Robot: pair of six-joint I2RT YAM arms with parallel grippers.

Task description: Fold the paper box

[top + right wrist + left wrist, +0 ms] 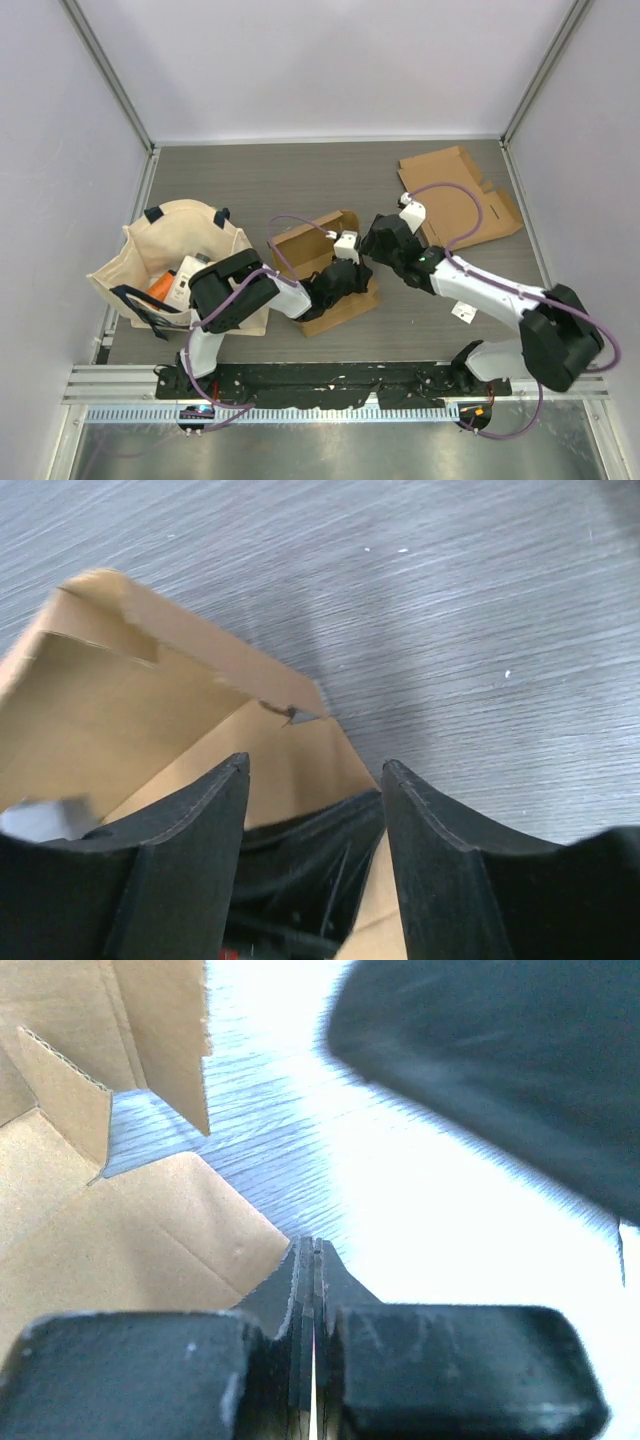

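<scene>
The brown paper box (312, 262) stands partly folded at the table's middle, walls up and open on top. My left gripper (356, 276) lies over the box's right end; in the left wrist view (315, 1252) its fingers are pressed together with nothing visible between them, and the box's flaps (110, 1210) lie to their left. My right gripper (368, 252) hovers at the box's right edge, just above the left one. In the right wrist view (315, 770) it is open, over a box wall (180, 710), with the dark left arm between its fingers.
A second flat cardboard blank (462, 192) lies at the back right. A cream tote bag (170, 262) holding items sits at the left. A small white scrap (463, 312) lies by the right arm. Side walls close in the table.
</scene>
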